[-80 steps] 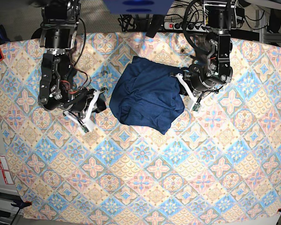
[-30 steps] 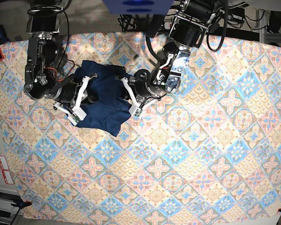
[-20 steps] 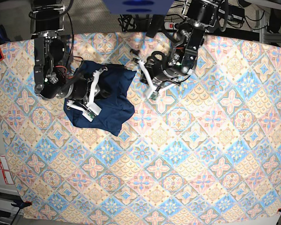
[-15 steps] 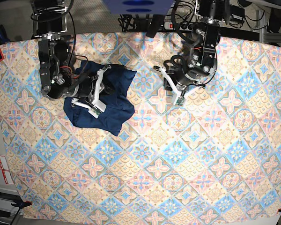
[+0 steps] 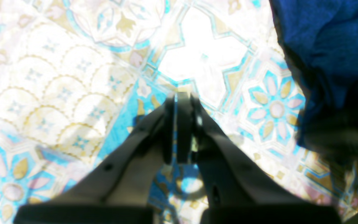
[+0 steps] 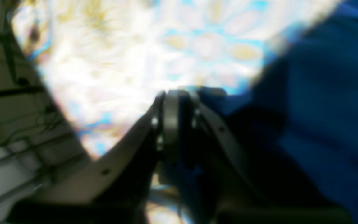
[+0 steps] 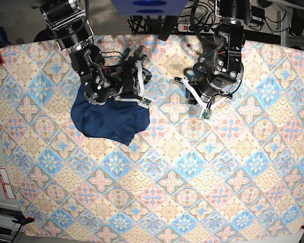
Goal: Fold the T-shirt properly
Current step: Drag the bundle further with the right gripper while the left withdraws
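Patterned tile-print cloth worktop (image 7: pixel 202 192) fills the base view. The dark navy-blue soft knit T-shirt (image 7: pixel 111 119) lies bunched at upper left. Right gripper (image 7: pixel 141 81), at the shirt's upper right edge, is clamped on a navy fold. Left gripper (image 7: pixel 200 106), closed and empty, sits right of the shirt, apart, over bare cloth. No legible writing.

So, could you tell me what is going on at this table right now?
A two-armed robot is folding a dark blue T-shirt on a patterned tablecloth. The right gripper is shut on a fold of the T-shirt at its upper edge. The left gripper is shut and empty, hovering over bare tablecloth beside the T-shirt, which lies bunched, not neatly folded.
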You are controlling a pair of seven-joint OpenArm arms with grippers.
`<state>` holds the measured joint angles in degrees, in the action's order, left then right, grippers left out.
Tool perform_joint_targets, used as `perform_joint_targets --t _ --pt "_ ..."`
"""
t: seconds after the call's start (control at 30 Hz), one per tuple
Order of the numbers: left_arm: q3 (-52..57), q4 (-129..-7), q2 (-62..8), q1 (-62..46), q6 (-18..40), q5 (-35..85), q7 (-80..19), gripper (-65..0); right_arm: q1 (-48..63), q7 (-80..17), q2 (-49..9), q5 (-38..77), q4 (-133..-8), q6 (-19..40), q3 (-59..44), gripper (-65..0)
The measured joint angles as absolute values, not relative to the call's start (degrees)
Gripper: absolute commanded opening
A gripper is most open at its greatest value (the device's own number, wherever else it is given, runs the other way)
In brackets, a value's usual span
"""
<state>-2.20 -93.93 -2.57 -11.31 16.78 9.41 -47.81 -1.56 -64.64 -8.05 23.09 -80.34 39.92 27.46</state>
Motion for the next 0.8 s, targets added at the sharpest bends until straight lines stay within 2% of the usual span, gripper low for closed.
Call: perform_joint_targets --t 0.17,0.27,0.4,0.8 --pt "-2.24 -93.93 -2.55 -11.31 16.75 9.41 -47.79 -64.5 -1.08 -65.21 -8.75 22.96 -91.09 39.81 23.7 -59.6" --pt "-2.11 -93.93 -2.55 -11.18 16.75 9.39 -47.75 -64.7 -0.23 -66.65 -8.71 22.94 -92.55 39.64 24.1 -59.5" --pt "-2.11 -93.93 -2.57 -11.16 16.75 9.39 -47.79 -65.0 1.21 -67.11 -8.03 22.81 -87.31 39.97 26.28 -59.7" --pt "5.32 -99.2 -1.91 -10.7 16.75 9.41 -48.03 -65.0 -2.22 -55.86 -7.7 24.69 -71.53 40.47 25.89 -59.8"
